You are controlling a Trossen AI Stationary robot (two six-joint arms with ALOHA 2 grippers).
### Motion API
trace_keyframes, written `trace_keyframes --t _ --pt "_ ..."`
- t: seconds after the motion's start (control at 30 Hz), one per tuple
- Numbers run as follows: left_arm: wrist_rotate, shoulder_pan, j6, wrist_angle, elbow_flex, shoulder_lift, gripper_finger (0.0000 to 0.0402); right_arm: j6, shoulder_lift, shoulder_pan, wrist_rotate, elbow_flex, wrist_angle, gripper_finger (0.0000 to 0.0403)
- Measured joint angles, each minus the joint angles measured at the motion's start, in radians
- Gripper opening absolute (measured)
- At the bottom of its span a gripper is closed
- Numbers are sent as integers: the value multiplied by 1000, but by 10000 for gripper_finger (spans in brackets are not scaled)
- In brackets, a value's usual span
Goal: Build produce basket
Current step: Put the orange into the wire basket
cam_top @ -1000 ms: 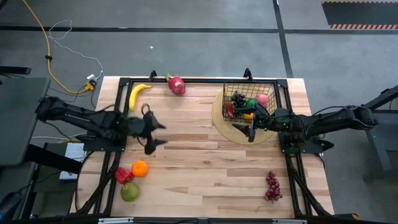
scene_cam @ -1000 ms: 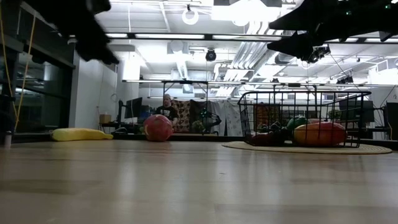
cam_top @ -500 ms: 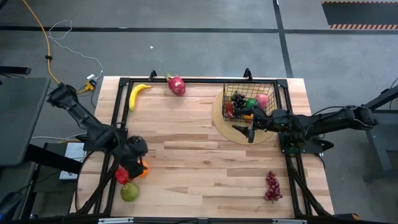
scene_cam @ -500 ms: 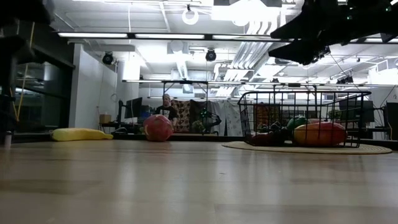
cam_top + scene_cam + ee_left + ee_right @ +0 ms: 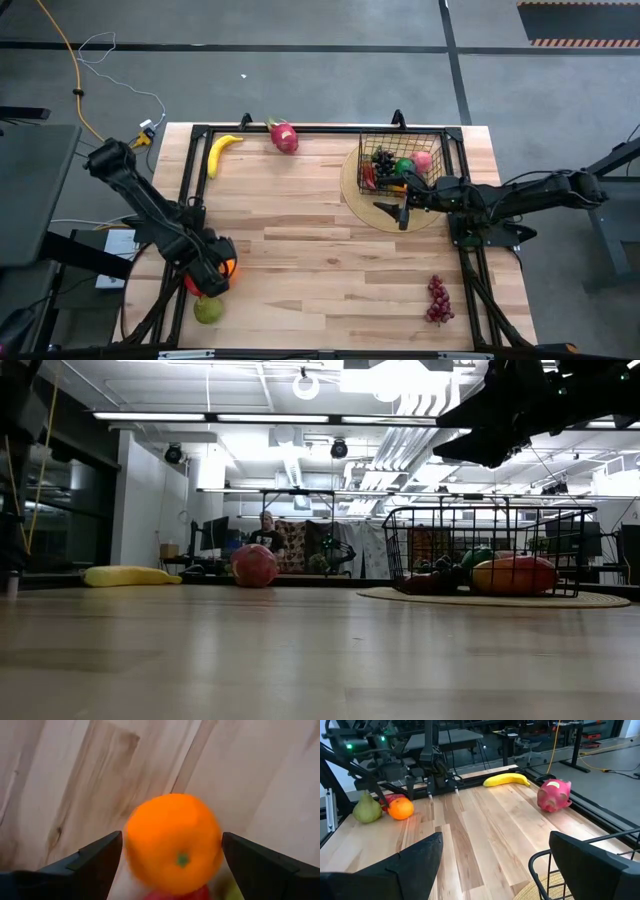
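From above, the left gripper (image 5: 211,274) hangs over the orange (image 5: 229,267), red pepper (image 5: 192,285) and pear (image 5: 208,310) just beyond; the right gripper (image 5: 400,212) waits, spread, beside the basket (image 5: 437,140). The left wrist view shows the orange (image 5: 172,842) between wide-open fingers (image 5: 97,857). Round and slick, it might roll aside or nudge the pepper if one finger touches first.

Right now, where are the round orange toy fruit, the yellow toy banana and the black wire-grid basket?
round orange toy fruit (image 5: 172,842), left wrist view, middle of its skin.
yellow toy banana (image 5: 506,780), right wrist view, mid-body.
black wire-grid basket (image 5: 488,512), low view, top rim wire.
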Motion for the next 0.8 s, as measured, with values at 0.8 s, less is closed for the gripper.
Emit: trace_keyframes --t 0.8 --pt "9 27 127 40 4 127 278 -1 0 0 0 0 -32 355"
